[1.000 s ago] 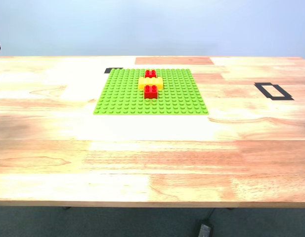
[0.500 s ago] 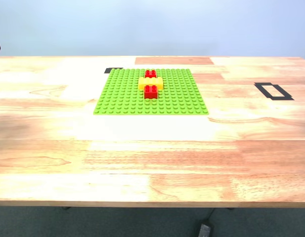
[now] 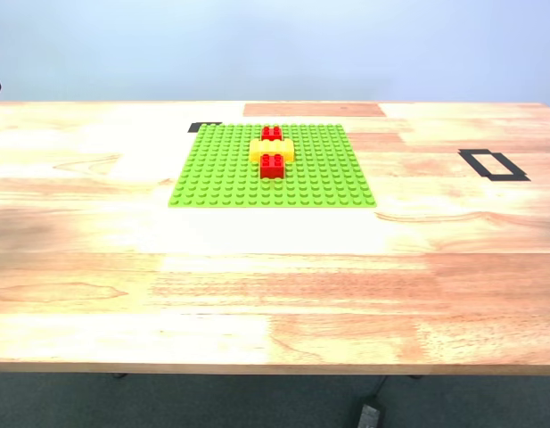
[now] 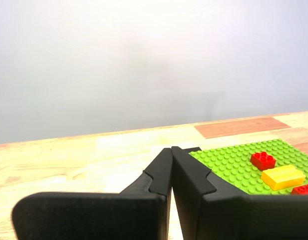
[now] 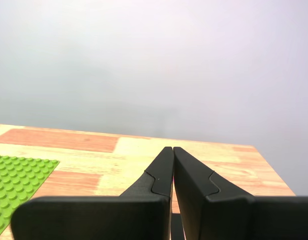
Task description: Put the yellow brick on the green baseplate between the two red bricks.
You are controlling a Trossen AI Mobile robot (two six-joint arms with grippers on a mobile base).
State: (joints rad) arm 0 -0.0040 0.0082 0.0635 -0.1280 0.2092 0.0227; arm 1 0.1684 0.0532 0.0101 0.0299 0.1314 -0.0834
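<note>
The yellow brick [image 3: 272, 150] sits on the green baseplate [image 3: 221, 174] near its far edge, touching the two red bricks [image 3: 272, 165] on either side; placement looks finished. My first gripper [image 4: 171, 149] and my second gripper [image 5: 172, 148] are pressed together, empty, well apart from it.

Green baseplate [image 3: 230, 169]: studded plastic, slight sheen. Yellow brick [image 3: 272, 150] and two red bricks [image 3: 272, 165]: smooth glossy plastic, studded tops. Table [image 3: 257, 285]: pale wood planks, visible grain, satin finish with a bright glare patch near the plate's front edge. My first gripper [image 4: 171, 150] and my second gripper [image 5: 172, 149]: matt black plastic fingers, smooth. Black tape marks [image 3: 493, 164] on the wood: matt.
</note>
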